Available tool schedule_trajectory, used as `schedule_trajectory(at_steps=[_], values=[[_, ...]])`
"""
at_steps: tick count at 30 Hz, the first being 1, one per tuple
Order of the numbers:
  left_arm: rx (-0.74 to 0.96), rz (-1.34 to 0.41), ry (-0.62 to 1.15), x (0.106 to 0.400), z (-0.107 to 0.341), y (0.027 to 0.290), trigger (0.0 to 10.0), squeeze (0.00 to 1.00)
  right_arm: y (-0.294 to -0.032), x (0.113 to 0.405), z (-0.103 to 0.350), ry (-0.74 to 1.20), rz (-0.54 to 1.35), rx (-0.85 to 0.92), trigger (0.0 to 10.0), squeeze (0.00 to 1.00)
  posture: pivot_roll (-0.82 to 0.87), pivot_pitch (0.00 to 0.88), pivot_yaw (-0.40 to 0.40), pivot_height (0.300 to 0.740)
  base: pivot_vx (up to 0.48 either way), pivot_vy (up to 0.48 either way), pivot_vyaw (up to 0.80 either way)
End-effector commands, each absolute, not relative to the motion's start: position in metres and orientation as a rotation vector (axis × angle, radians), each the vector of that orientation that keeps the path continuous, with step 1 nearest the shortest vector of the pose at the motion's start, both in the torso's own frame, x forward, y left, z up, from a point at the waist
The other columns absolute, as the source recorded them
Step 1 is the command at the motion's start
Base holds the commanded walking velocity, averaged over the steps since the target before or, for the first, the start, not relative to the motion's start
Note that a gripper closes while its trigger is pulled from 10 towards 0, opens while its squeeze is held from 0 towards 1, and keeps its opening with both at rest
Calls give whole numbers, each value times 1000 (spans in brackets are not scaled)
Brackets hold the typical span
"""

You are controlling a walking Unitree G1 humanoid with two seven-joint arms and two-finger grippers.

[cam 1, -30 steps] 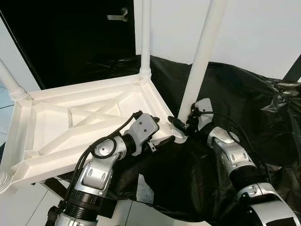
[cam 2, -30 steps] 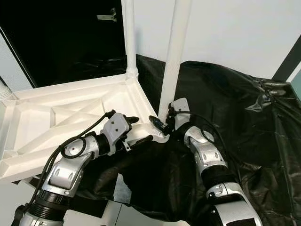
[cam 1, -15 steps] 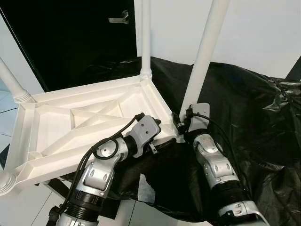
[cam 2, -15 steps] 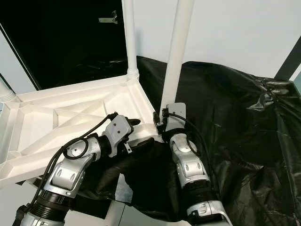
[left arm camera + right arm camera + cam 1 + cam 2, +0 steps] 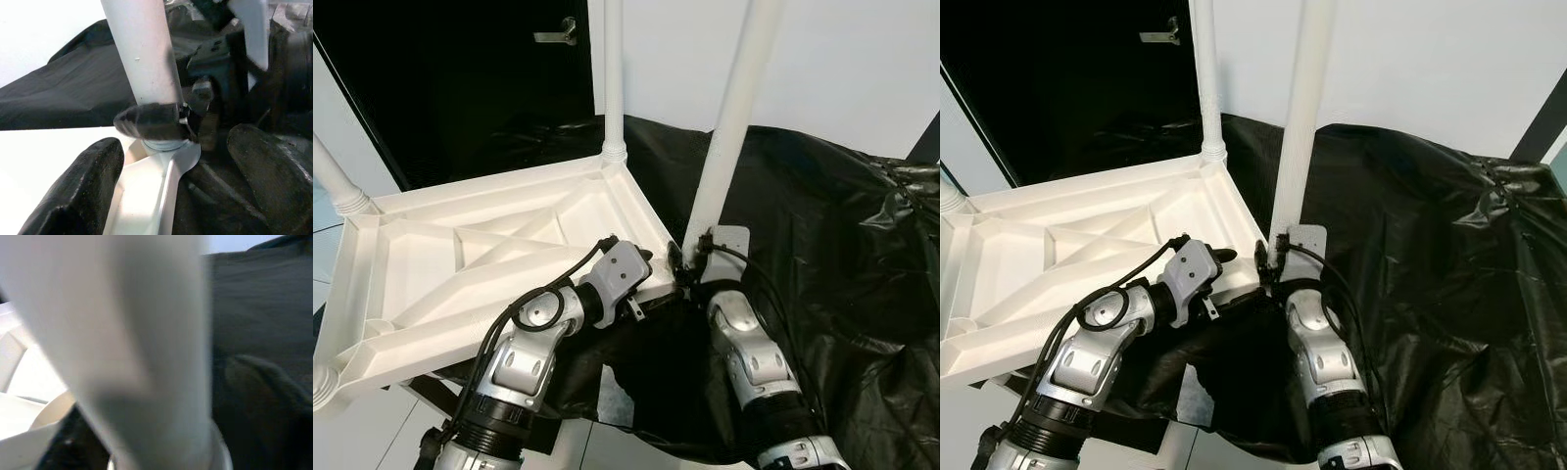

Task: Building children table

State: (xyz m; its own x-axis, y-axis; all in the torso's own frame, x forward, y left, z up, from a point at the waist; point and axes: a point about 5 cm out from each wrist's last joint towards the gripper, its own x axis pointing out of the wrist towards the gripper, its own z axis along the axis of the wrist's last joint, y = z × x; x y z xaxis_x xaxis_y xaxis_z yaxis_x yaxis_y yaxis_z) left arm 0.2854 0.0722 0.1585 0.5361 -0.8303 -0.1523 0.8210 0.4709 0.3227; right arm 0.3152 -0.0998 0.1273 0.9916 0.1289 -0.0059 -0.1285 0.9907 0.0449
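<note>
Tabletop [image 5: 460,255]: upside down, ribs up, on black sheet [image 5: 822,245] | Leg [image 5: 729,117]: upright in near right corner socket | Right gripper [image 5: 683,266]: clamped at leg's base, nearer arm | Left gripper [image 5: 651,279]: fingers apart, straddling corner rim, leg just beyond.

Plain indoor room: white wall [image 5: 862,69], dark door [image 5: 460,78] with lever handle [image 5: 556,34], pale floor [image 5: 352,441].

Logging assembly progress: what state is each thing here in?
tabletop: upside down, ribbed underside up.
near leg: upright in its corner socket.
far leg: upright in its socket.
right gripper: jaws around the near leg's base.
left gripper: jaws open at that corner.
black sheet: crumpled.
</note>
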Motion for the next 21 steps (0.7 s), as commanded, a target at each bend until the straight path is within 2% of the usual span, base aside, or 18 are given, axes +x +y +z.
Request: schedule_trajectory(at_steps=[1,8,9,13,17,21], values=[[374,-960,-30,287,156,73,10000,0,-101,314,134,-19,167,64,10000,1000,12,0,-33,740,0,0,0],[377,-956,-26,288,157,76,10000,0,-121,306,142,-78,385,61,10000,1000,14,0,-25,740,0,0,0],[379,-955,-26,288,157,76,10000,0,-126,307,142,-87,429,36,10000,0,14,0,-25,740,0,0,0],[381,-953,-24,288,158,79,10000,0,-135,316,139,-86,512,-58,10000,0,15,0,-10,740,0,0,0],[401,-957,-23,288,159,80,10000,0,-132,331,141,-54,630,-80,10000,0,32,0,-12,740,0,0,0],[400,-949,-24,288,160,81,10000,0,-129,339,142,-44,671,-127,10000,0,44,0,-18,740,0,0,0]])
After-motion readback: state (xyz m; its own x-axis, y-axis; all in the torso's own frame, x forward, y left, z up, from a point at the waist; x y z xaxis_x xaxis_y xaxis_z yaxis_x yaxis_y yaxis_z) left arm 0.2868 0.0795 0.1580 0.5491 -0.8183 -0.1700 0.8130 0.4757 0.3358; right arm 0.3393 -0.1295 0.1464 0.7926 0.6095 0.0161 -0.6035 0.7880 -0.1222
